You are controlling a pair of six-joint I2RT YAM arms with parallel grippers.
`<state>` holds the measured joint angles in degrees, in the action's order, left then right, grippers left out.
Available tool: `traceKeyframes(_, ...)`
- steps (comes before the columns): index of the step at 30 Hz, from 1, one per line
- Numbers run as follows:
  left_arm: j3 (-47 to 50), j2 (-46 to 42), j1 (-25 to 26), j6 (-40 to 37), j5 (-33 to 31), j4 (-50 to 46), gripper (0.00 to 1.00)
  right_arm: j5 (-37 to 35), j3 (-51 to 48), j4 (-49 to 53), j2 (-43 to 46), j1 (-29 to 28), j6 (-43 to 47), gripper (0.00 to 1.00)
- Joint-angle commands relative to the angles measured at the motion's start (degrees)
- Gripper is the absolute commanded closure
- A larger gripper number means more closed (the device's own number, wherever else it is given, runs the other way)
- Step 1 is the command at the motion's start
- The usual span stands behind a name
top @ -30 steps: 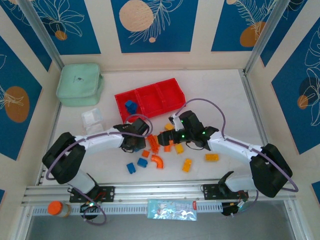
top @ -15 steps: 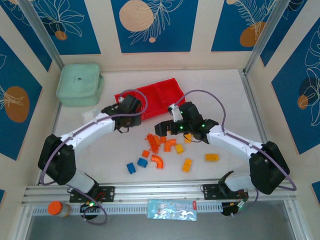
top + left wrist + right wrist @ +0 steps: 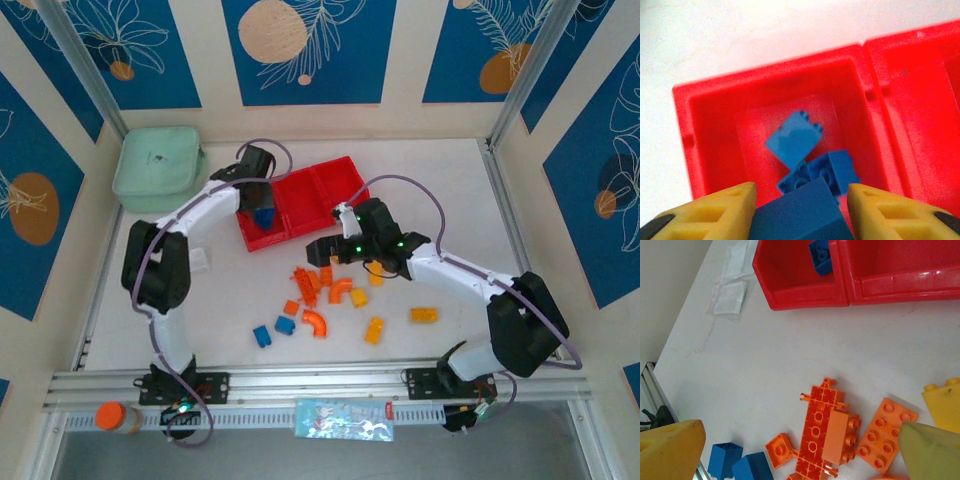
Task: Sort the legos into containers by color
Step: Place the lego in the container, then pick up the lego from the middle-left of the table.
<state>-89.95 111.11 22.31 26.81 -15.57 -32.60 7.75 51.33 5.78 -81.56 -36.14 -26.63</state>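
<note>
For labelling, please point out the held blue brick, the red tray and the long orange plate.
held blue brick (image 3: pixel 795 215): left wrist view, top face.
red tray (image 3: pixel 805 297): right wrist view, outer wall.
long orange plate (image 3: pixel 815 432): right wrist view, studded middle.

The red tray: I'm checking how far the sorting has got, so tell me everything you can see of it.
The tray is glossy bright red plastic, three joined rectangular compartments in a row, lying flat and slightly skewed on the white table. Its left compartment holds about three blue bricks; the other two look bare. The left gripper hangs over that left compartment, gripping another blue brick.
</note>
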Motion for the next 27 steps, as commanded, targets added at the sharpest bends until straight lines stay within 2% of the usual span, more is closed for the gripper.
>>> traceKeyframes(1, -5.0, 2.7, -1.4, -2.6, -1.5, -1.8, 0.49, 1.4, 2.3, -0.1, -0.7, 0.4, -0.2, 0.01)
traceKeyframes(9, -8.7, 3.4, -2.0, -3.9, -2.4, -3.7, 0.37, 1.9, 3.4, 0.8, -0.7, 0.5, 0.1, 0.01)
traceKeyframes(15, -7.1, -0.8, -2.1, -3.4, 1.0, -3.9, 0.36, 2.2, 3.6, 1.2, 0.0, 0.6, 0.1, 0.01)
traceKeyframes(22, 2.8, -10.0, -1.7, -1.5, 8.0, -2.8, 0.36, 1.9, 1.7, 2.2, 0.7, 0.5, 1.1, 0.01)
traceKeyframes(27, 15.4, -19.7, -0.2, 1.0, 11.1, -1.5, 0.36, 1.8, -0.8, 3.0, 1.6, 0.1, 2.8, 0.01)
